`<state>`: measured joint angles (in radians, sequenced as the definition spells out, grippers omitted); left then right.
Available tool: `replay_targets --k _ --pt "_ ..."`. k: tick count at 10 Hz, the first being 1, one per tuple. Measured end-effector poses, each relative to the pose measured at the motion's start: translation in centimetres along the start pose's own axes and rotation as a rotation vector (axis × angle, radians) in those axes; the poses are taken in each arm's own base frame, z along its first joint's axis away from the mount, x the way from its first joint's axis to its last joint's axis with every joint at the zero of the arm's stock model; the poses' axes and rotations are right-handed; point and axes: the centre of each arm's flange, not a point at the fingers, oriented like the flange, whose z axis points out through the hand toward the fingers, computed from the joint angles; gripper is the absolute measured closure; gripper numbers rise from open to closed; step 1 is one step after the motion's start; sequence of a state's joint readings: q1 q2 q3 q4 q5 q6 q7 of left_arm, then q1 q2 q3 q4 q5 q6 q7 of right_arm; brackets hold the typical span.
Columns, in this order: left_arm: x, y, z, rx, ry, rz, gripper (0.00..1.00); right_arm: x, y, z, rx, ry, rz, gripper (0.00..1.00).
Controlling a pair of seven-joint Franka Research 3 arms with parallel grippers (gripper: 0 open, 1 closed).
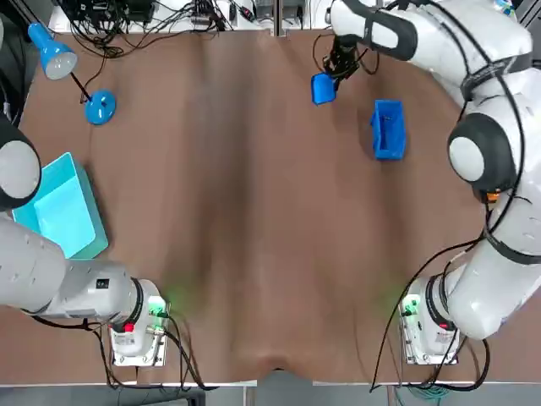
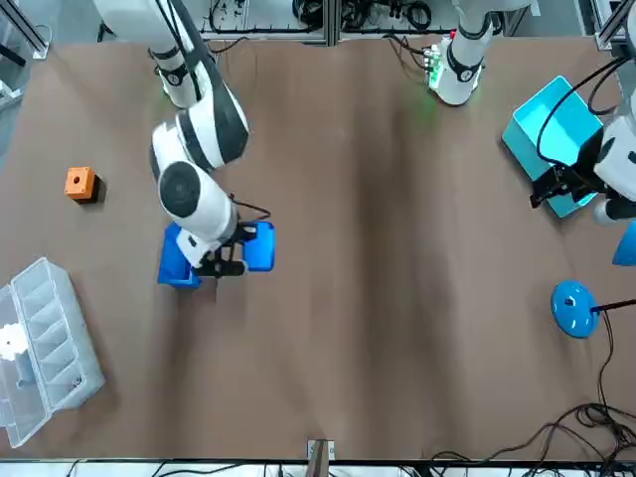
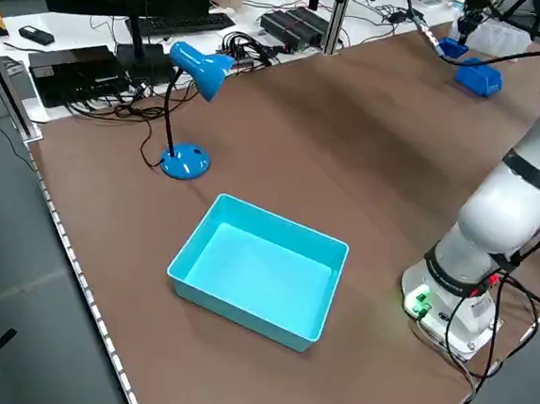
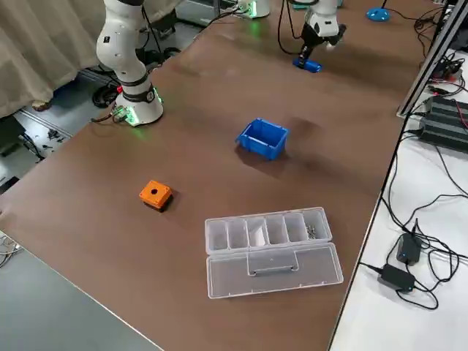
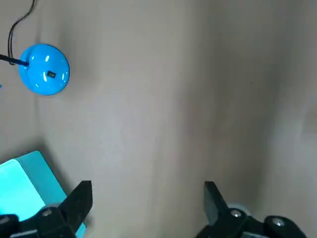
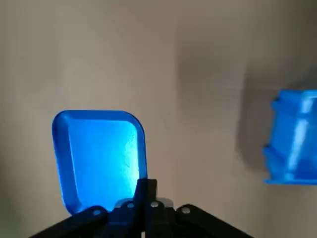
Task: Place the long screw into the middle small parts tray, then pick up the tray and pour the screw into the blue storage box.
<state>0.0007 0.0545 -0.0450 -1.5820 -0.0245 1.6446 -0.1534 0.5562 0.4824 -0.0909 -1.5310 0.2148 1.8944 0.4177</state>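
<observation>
Jaws of the right gripper (image 6: 146, 187) are clamping the blue tray (image 6: 96, 153), left of the storage box (image 1: 388, 128). Left gripper (image 5: 146, 193) is hanging, jaws wide.

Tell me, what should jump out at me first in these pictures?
The right gripper, at the far side of the table, pinches the rim of a small blue tray, with the blue storage box standing apart nearby. On the robot's left sit a large turquoise bin and a blue desk lamp.

R gripper (image 2: 227, 266) is holding small blue tray (image 2: 260, 246) just beside blue storage box (image 2: 172, 266); L gripper (image 2: 549, 191) is hovering by teal bin (image 2: 556, 129).
</observation>
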Motion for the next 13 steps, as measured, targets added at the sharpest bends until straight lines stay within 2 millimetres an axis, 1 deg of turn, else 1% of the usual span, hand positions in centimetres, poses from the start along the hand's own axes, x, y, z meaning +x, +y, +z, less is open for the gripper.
replay_targets --k 2,3,5,7,8,10,11,13 --pt "0.3 -0.5 -0.1 0.023 0.006 0.009 0.01 0.4 -2.9 4.8 0.035 0.009 0.028 0.99" --pt "0.3 -0.5 -0.1 0.025 0.007 0.024 0.01 0.3 -4.6 6.6 0.037 0.021 0.040 0.99" --pt "0.3 -0.3 -0.2 0.024 0.008 0.041 0.00 -0.1 -8.4 9.6 0.081 0.047 0.050 0.99" --pt "0.3 -0.3 -0.3 0.024 0.011 0.042 0.00 -1.3 -11.9 13.0 0.088 0.060 0.038 0.99" --pt "0.3 -0.3 -0.3 0.024 0.011 0.041 0.00 -1.6 -12.7 14.6 0.080 0.054 0.046 0.99" --pt "0.3 -0.3 -0.4 0.024 0.012 0.043 0.00 -0.7 -11.9 17.2 0.073 0.059 0.069 0.99" --pt "0.3 -0.3 -0.4 0.024 0.012 0.043 0.00 -0.5 -11.7 18.0 0.068 0.055 0.074 0.99" --pt "0.3 -0.3 -0.4 0.024 0.012 0.043 0.00 -0.5 -11.8 18.1 0.071 0.053 0.076 0.99"
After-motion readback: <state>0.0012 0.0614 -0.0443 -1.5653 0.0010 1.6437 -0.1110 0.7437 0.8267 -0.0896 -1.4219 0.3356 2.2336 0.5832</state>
